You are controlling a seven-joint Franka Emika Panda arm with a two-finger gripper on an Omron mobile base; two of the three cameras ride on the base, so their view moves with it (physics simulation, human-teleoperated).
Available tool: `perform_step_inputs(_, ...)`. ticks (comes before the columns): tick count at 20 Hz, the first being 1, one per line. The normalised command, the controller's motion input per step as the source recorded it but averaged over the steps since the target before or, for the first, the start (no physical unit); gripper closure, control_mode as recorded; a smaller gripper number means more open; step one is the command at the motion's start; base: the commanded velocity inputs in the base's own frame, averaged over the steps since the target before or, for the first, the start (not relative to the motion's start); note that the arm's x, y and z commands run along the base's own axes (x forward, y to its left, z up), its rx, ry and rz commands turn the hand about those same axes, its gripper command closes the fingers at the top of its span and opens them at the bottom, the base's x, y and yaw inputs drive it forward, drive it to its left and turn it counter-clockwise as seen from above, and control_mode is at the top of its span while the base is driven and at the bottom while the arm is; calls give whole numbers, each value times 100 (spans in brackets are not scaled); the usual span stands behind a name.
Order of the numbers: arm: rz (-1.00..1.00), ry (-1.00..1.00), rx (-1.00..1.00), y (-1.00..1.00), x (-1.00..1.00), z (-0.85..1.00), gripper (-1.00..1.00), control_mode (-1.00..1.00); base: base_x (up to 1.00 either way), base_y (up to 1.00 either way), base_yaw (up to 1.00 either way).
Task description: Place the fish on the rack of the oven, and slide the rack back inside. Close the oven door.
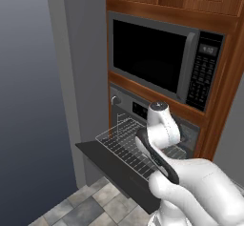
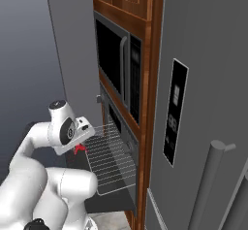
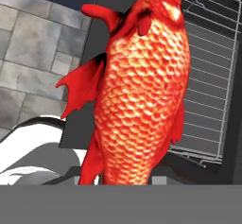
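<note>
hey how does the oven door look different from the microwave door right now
The oven door hangs open, folded down flat, with the rack pulled out over it; the microwave door is shut and upright. The oven door sits low, below the microwave. Both are dark panels set in the same wooden cabinet column.

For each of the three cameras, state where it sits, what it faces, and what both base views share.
Left base view: behind-left, facing the black-windowed microwave and pulled-out silver wire rack; white arm lower right.
Right base view: behind-right, along the dark grey fridge; arm lower left, small red fish under its hand.
Hand view: on the hand, looking down the fish, over the rack.
Shared: rack, open dark oven door.
</note>
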Motion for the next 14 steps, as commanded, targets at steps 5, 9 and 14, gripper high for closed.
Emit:
perform_step_inputs(5, -10, 0, 0, 0, 63, -38, 100, -100, 0, 0, 0)
perform_step_inputs(9, -9, -2, 0, 0, 53, -50, 100, -100, 0, 0, 0)
perform_step_inputs(14, -8, -6, 0, 0, 45, -56, 100, -100, 0, 0, 0)
